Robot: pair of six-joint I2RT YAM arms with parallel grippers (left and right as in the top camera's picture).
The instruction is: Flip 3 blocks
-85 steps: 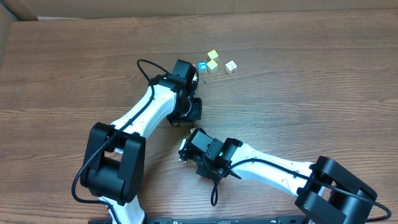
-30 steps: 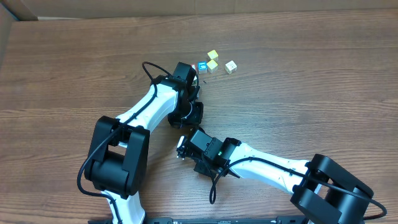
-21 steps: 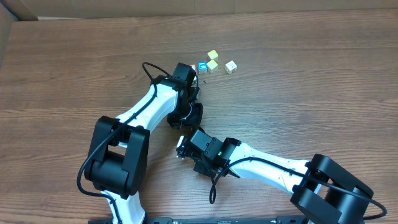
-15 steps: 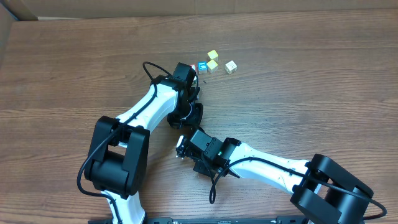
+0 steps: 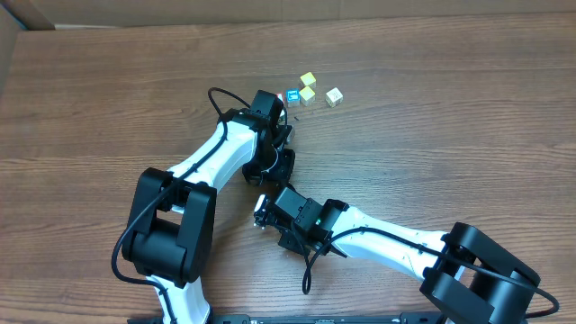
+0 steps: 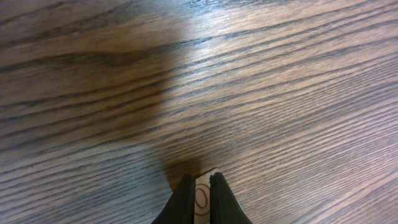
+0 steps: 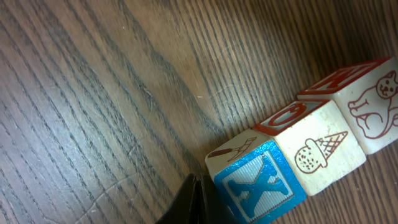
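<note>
My white-shelled left arm (image 5: 209, 160) and white-shelled right arm (image 5: 387, 241) carry bulky black joints. I see a thin black cable (image 5: 212, 91) looping beside the left wrist.

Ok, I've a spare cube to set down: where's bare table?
Bare wood: right of the pale cube, beyond the right arm; also left of the left arm. Crowded: mid-table, where left tool and right tool meet at the three blocks.

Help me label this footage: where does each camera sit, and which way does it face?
Overhead: above the wooden table, looking down; both arms show, small cubes beyond them.
Left wrist: close above the wood, looking past the shut left hand at a cream block.
Right wrist: equally low, shut right hand at bottom, three blocks in a row ahead.
Shared: all show the table; both wrists see cream blocks.
</note>
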